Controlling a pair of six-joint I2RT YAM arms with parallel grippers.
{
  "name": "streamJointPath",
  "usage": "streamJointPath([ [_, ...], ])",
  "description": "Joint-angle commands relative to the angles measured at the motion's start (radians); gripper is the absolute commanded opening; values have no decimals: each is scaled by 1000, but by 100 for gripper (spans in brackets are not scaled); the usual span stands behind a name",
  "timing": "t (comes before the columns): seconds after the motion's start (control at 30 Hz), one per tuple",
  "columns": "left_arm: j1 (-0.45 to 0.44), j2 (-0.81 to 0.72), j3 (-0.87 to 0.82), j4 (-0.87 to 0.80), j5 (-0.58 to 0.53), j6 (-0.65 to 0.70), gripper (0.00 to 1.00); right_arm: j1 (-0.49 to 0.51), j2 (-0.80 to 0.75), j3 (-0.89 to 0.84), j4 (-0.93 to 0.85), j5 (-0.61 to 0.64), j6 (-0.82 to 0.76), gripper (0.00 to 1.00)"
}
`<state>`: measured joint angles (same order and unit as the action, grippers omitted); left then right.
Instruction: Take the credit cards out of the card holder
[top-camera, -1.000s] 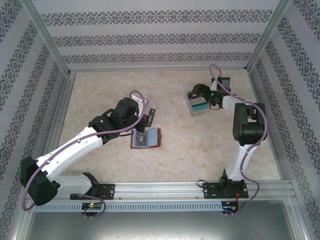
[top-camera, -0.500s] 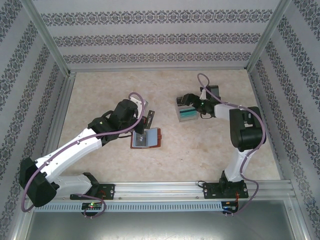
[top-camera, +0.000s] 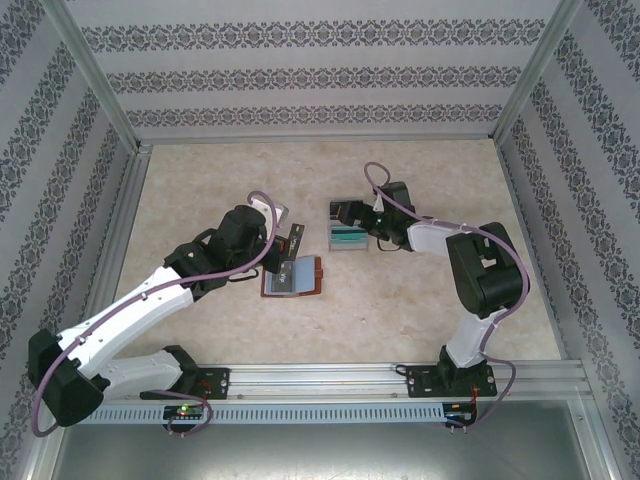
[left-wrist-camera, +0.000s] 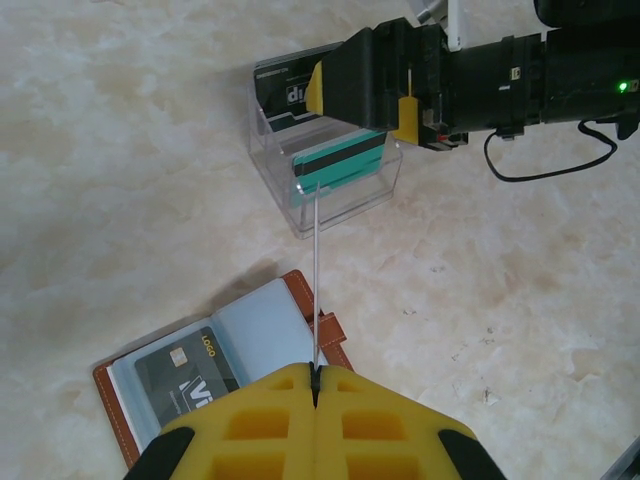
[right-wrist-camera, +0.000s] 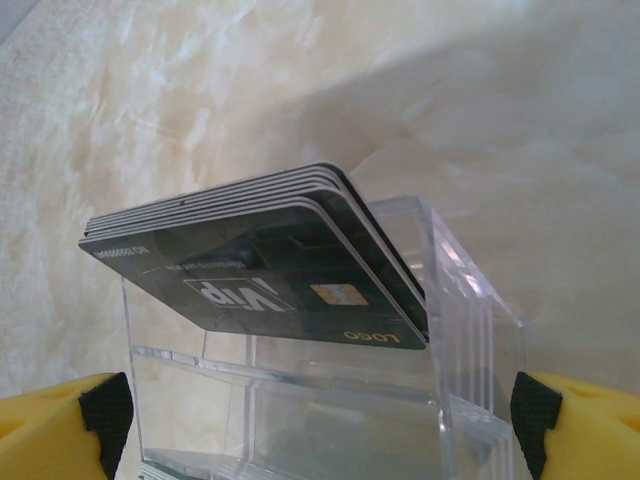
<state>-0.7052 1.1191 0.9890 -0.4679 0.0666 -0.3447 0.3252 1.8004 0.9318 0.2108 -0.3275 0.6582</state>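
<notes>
Pinching one card, card holder open on the tabletop

Your left gripper (left-wrist-camera: 315, 378) is clenched on a thin card (left-wrist-camera: 316, 280), seen edge-on from the left wrist. The card holder (top-camera: 292, 277) lies open on the tabletop (top-camera: 200, 190), just nearside of that gripper. A dark VIP card (left-wrist-camera: 185, 375) sits in its left pocket. Your right gripper (right-wrist-camera: 318, 418) stands wide, pads (right-wrist-camera: 105, 410) against both sides of a clear box (left-wrist-camera: 300, 205), grasping it. A stack of dark cards (right-wrist-camera: 270, 270) leans inside the box.
</notes>
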Motion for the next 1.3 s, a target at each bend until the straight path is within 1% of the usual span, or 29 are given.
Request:
streamJointPath([
  [0.0, 1, -19, -15, 1, -12, -4, 0, 29, -22, -14, 38, 33, 29, 98],
  [0.1, 1, 2, -6, 5, -14, 14, 0, 25, -44, -22, 32, 41, 24, 98],
  [0.27, 1, 69, 24, 25, -20, 33, 0, 0, -147, -62, 8, 53, 6, 98],
  [0.4, -2, 130, 69, 38, -30, 81, 0, -35, -272, -115, -33, 70, -2, 98],
  [0.47, -4, 169, 98, 43, -3, 135, 0, -49, -350, -140, -73, 95, -5, 98],
  [0.57, -11, 229, 142, 49, 37, 246, 0, -51, -476, -160, -145, 122, -26, 98],
  [0.67, -18, 291, 203, 31, 16, 351, 0, -46, -602, -191, -201, 137, -43, 98],
  [0.8, -26, 420, 342, -80, 13, 548, 0, -48, -743, -238, -263, 188, -65, 98],
  [0.87, -32, 482, 408, -147, 52, 663, 0, -46, -818, -276, -263, 210, -67, 98],
  [0.9, -37, 507, 429, -154, 41, 706, 0, -46, -847, -291, -261, 211, -68, 98],
  [0.97, -42, 536, 443, -120, 5, 754, 0, -45, -902, -318, -266, 224, -72, 98],
  [1.07, -60, 572, 444, -75, -44, 869, 0, -43, -966, -356, -272, 256, -77, 98],
  [1.17, -89, 622, 454, -41, -151, 1009, 0, -44, -1011, -403, -248, 294, -64, 98],
  [1.27, -107, 662, 449, 36, -255, 1132, 0, -44, -1033, -441, -208, 287, -51, 98],
])
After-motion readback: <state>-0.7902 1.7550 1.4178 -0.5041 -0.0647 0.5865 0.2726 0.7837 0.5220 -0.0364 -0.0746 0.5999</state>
